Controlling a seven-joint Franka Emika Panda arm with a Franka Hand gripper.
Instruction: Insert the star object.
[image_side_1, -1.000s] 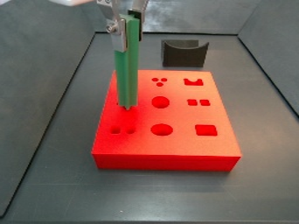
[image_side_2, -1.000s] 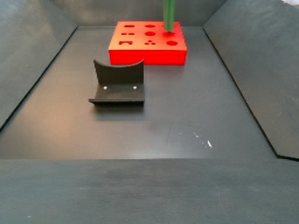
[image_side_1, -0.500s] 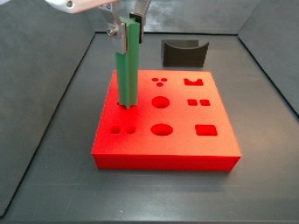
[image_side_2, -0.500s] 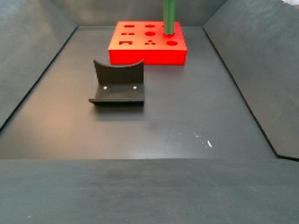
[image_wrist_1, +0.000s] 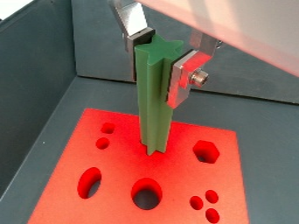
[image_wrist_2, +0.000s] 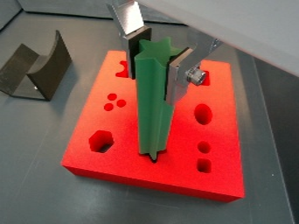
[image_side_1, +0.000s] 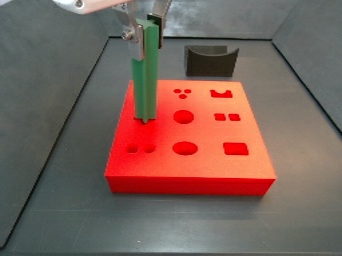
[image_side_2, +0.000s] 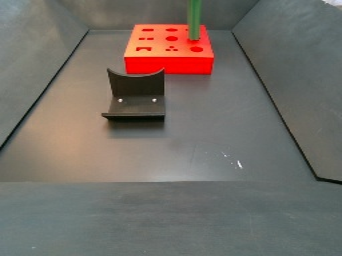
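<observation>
Arm is reaching straight down from above, gripper hanging over the red block w/ silver fingers clamped on the upper end of the star object. Block is sitting on a dark grey floor inside a grey-walled bin; dark fixture is standing well apart from it in a side view. Star object is standing upright betw. the fingers, green, lower tip meeting the block's top at a cutout near one edge; depth of entry can't tell. Other shaped holes are lying beside it.
</observation>
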